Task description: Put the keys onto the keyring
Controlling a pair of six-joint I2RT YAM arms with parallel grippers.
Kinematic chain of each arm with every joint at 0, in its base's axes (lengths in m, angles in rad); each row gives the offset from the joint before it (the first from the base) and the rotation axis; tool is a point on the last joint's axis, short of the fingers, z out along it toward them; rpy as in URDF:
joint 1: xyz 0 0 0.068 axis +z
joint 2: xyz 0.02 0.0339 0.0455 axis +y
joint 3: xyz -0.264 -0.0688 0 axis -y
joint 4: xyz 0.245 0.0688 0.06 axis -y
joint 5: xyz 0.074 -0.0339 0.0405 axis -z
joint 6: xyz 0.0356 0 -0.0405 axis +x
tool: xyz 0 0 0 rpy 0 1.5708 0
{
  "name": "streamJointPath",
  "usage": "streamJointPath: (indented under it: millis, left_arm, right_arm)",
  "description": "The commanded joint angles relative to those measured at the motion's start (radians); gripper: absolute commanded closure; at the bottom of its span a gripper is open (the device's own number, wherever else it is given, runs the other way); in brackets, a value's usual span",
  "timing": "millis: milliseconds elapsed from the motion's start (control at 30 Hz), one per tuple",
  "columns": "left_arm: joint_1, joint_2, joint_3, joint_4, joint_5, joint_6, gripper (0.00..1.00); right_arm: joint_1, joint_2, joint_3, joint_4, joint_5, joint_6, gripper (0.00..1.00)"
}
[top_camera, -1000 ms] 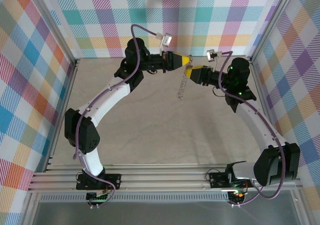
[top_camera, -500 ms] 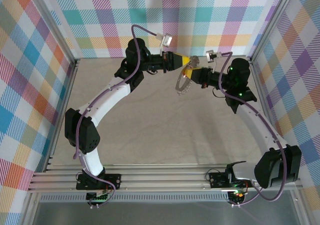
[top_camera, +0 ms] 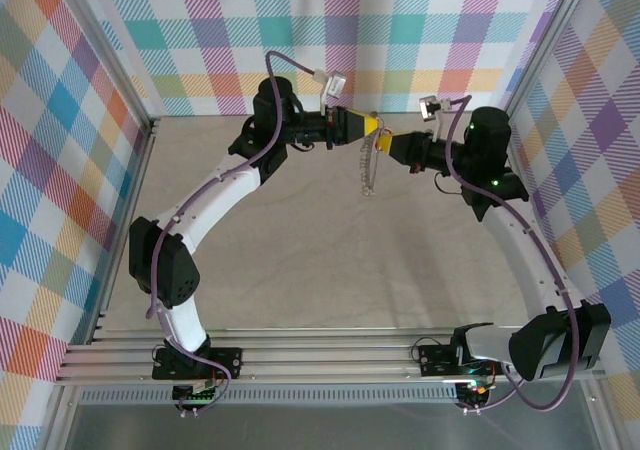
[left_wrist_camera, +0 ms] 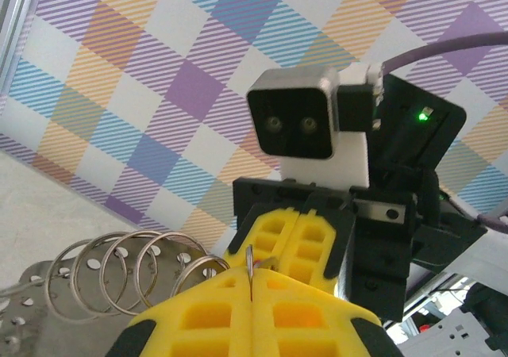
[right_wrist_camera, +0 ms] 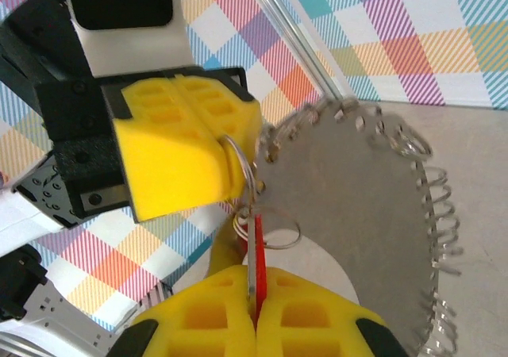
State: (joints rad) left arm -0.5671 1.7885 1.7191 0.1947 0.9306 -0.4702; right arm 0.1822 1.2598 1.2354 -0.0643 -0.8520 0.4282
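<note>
**A:** Which step is this?

**B:** The threading itself, I'd judge. The right gripper, bottom centre of its wrist view, is clamped on the key. The key shows edge-on as a thin red strip with a silver sliver beside it. Its upper end reaches the keyring just left of centre, but I can't tell whether it is touching or already through.

**A:** And the other claw?

**B:** The left gripper, upper left of that frame, is pinched tight on the keyring's wire, so the loop juts out toward the key. In the overhead view the two grippers meet nose to nose at upper centre.

**A:** What's the grey plate?

**B:** A flat round disc of dull sheet metal with holes punched along its rim, each carrying a thin, shiny wire ring. It seems to hang from the held ring and fills the right half of the frame.

**A:** What does the next move call for?

**B:** Probably a very fine nudge to work the key's hole onto stiff, springy wire. The yellow pads are gridded plastic with a small hold on both, so a slip looks likely
</note>
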Motion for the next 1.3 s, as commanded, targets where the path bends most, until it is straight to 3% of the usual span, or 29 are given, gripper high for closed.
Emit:
streamJointPath:
  millis: [0, 333, 800, 1267]
  left_arm:
    - [-0.003, -0.054, 0.009, 0.006, 0.014, 0.031, 1.0]
    - [-0.004, -0.06, 0.005, -0.011, 0.021, 0.048, 1.0]
    - [-0.005, -0.057, 0.004, 0.015, 0.021, 0.032, 1.0]
    - [-0.008, -0.046, 0.01, 0.023, 0.019, 0.021, 1.0]
  right_arm:
    - [-0.009, 0.008, 0.055, -0.047, -0.011, -0.045, 1.0]
    - [-0.034, 0.053, 0.145, -0.161, -0.03, -0.12, 1.0]
    - [-0.061, 0.087, 0.175, -0.14, -0.11, -0.086, 1.0]
    - [-0.058, 0.07, 0.12, -0.088, -0.112, -0.057, 1.0]
